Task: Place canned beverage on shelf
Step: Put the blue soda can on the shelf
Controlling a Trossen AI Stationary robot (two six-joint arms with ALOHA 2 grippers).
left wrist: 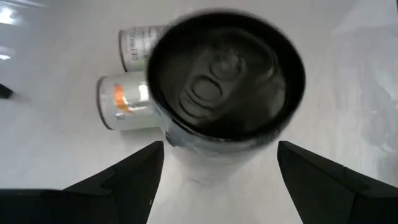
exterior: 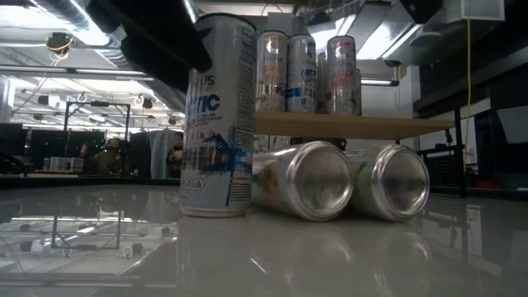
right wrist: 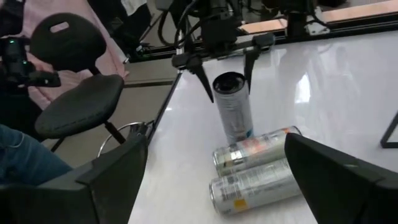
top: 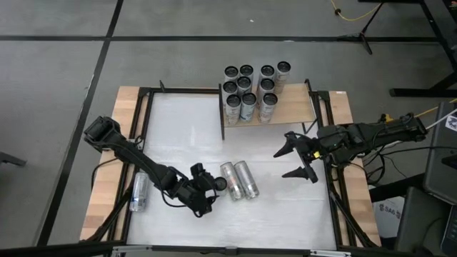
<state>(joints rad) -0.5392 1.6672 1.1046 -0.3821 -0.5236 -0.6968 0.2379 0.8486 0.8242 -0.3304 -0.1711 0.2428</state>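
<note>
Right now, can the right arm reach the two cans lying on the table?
Probably yes: the right gripper is open, with bare table between it and the two lying cans; the left gripper is at the upright can beside them.

Bright overhead room light, glare streaks on white tabletop (exterior: 346,256) w/ mirror-like reflections, upright can (left wrist: 227,93) motion-blurred in left wrist view (top dark, in shade), soft shadows, low view bg blown out near ceiling lights

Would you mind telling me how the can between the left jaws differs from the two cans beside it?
The upright can stands on its base; the two lying cans rest on their sides. The left gripper straddles the upright can's top; neither gripper touches the lying cans. All are slim silver beverage cans on the white table.
</note>
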